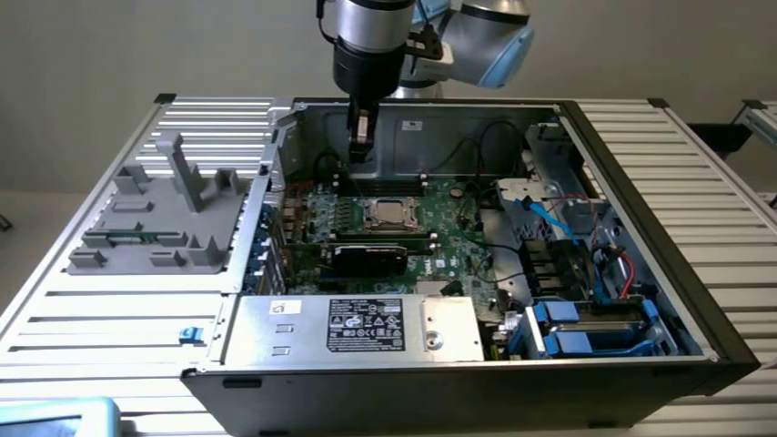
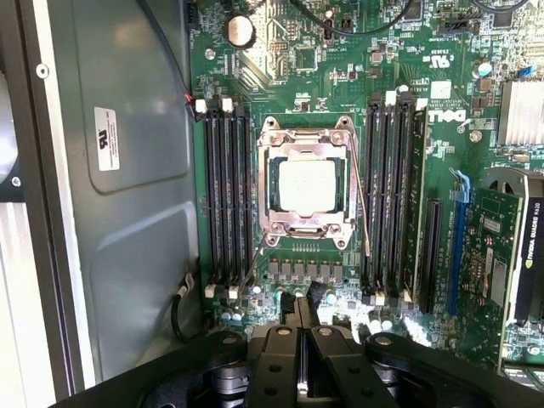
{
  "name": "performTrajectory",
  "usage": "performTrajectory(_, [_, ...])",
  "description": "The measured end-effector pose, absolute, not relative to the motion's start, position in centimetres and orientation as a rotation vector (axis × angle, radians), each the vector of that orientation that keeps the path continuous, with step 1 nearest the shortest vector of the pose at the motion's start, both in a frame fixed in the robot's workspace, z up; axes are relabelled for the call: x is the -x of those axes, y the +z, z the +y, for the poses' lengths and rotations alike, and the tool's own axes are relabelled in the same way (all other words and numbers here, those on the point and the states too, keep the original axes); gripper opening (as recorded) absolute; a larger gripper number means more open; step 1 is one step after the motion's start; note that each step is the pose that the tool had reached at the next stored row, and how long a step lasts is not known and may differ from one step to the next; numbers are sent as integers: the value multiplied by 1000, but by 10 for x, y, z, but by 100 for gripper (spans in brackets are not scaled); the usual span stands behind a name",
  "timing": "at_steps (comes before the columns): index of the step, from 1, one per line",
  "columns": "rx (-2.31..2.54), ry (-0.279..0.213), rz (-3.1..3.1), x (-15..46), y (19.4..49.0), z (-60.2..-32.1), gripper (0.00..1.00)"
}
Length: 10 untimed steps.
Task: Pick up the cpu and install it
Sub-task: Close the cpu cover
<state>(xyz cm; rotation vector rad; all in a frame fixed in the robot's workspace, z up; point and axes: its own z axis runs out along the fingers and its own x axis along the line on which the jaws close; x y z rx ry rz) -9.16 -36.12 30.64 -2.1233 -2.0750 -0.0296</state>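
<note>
I hang over the open computer case [image 1: 438,141], which sits on the slatted counter [image 1: 692,173]. My pincer [image 1: 360,155] points down at the far part of the case, toward the exterior view's left. It is above the green board [image 2: 280,59] and touches nothing.

My pincer is clenched. In the wrist view the two black fingers [image 2: 285,365] lie pressed side by side, with nothing caught between them.

The chip [image 2: 306,187] is not in my hold. It lies flat on the green board with its pale silver top facing up, inside the metal frame [image 2: 306,231], which surrounds it on all four sides. Rows of black memory slots [image 2: 225,195] run along two opposite sides of that frame. In the exterior view the chip is a little nearer than my pincer and lower down, well apart from the fingertips. I cannot tell whether the frame is latched over it or only resting around it.

Nearer than the chip, a dark graphics card [image 1: 370,255] lies across the board. Nearer again, at the front of the case, sits a silver box [image 1: 364,328] with a white label. To the exterior view's right, blue cables and drive bays fill the case. Outside the case, on the exterior view's left, a grey plastic tray [image 1: 158,218] with upright posts stands on the counter.
</note>
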Motion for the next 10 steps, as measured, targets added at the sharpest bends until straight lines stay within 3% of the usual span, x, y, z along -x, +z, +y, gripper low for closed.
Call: performTrajectory(10, [2124,-32,-2076,95,330,-361,11])
